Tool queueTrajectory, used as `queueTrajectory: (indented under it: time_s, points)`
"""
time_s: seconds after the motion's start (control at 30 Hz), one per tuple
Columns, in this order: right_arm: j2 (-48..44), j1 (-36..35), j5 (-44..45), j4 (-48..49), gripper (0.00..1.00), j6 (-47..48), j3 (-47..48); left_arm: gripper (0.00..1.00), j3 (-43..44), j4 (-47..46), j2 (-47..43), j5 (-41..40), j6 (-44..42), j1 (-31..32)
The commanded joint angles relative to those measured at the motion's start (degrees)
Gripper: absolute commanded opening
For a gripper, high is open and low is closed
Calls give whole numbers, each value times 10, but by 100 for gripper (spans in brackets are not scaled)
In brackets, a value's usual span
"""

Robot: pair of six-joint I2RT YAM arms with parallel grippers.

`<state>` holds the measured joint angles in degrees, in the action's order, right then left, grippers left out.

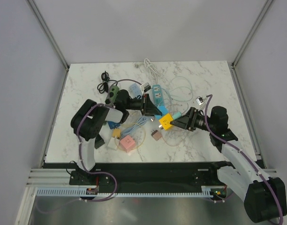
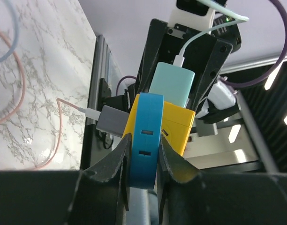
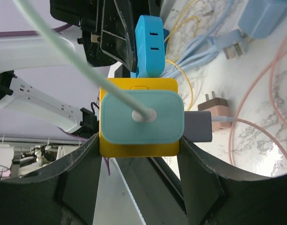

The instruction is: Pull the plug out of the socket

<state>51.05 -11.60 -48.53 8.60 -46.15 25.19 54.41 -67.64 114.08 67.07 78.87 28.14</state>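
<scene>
A yellow cube socket [image 1: 165, 122] hangs above the table between both grippers. It carries a blue plug [image 2: 146, 140], a teal plug [image 3: 141, 117] with a pale cord, and a grey plug [image 3: 199, 125] with a pink cord. My left gripper [image 2: 143, 157] is shut on the blue plug, its fingers [image 2: 116, 164] pressed on both flat sides. My right gripper [image 3: 139, 140] is closed on the yellow cube from the opposite side, its fingers [image 3: 200, 173] flanking it. In the top view the left gripper [image 1: 152, 108] and right gripper [image 1: 177, 120] face each other.
Loose cords and adapters lie around: a pink cube [image 1: 128, 143], a brown plug [image 1: 156, 135], a light blue power strip [image 1: 157, 93], a white cable [image 1: 152, 68] and a black cable [image 1: 103, 82] at the back left. The marble table [image 1: 214, 79] has metal frame posts at its corners.
</scene>
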Motion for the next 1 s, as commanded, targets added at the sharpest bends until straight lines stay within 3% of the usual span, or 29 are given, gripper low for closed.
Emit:
queueTrajectory:
  time_s: [0.0, 0.03, 0.1, 0.13, 0.17, 0.2, 0.23, 0.27, 0.37, 0.4, 0.5, 0.6, 0.77, 0.83, 0.97]
  points:
    - [-20, -8, -56, -36, 0, 41, -4, 2, 9, -206, 72, -109, 211, -73]
    - [-22, -7, -53, -38, 0, 40, -3, 2, 8, -193, 57, -104, 183, -73]
    - [-24, -7, -49, -49, 0, 45, 2, 2, 3, 8, 10, -103, 79, -72]
    - [-24, -8, -47, -56, 0, 49, 4, 2, 7, 111, -28, -113, -85, -71]
    - [-24, -8, -46, -61, 0, 52, 7, 2, 17, 354, -91, -160, -174, -67]
    - [-24, -8, -46, -65, 0, 55, 7, 2, 46, 430, -118, -191, -301, -65]
    - [-24, -8, -44, -67, 0, 55, 7, 2, 52, 467, -133, -211, -321, -65]
    - [-24, -8, -44, -68, 0, 55, 7, 2, 50, 462, -141, -197, -319, -77]
    - [-19, -8, -45, -68, 0, 59, 10, 2, 20, 302, -114, -127, -176, -112]
    - [-19, -8, -46, -68, 0, 59, 11, 2, 1, 194, -91, -119, -98, -117]
    - [-24, -8, -46, -68, 0, 58, 18, 2, -9, 72, -53, -100, -6, -120]
    - [-28, -8, -33, -77, 0, 64, 26, 2, -5, 85, -57, -99, -26, -116]
    - [-7, -7, 60, -155, 1, 115, 45, 2, 1, 230, -106, -110, -115, -105]
    - [5, -8, 95, -158, 22, 115, 48, 2, 0, 275, -127, -121, -154, -97]
    - [22, -7, 97, -90, 49, 70, 47, 2, -6, 304, -151, -137, -177, -67]
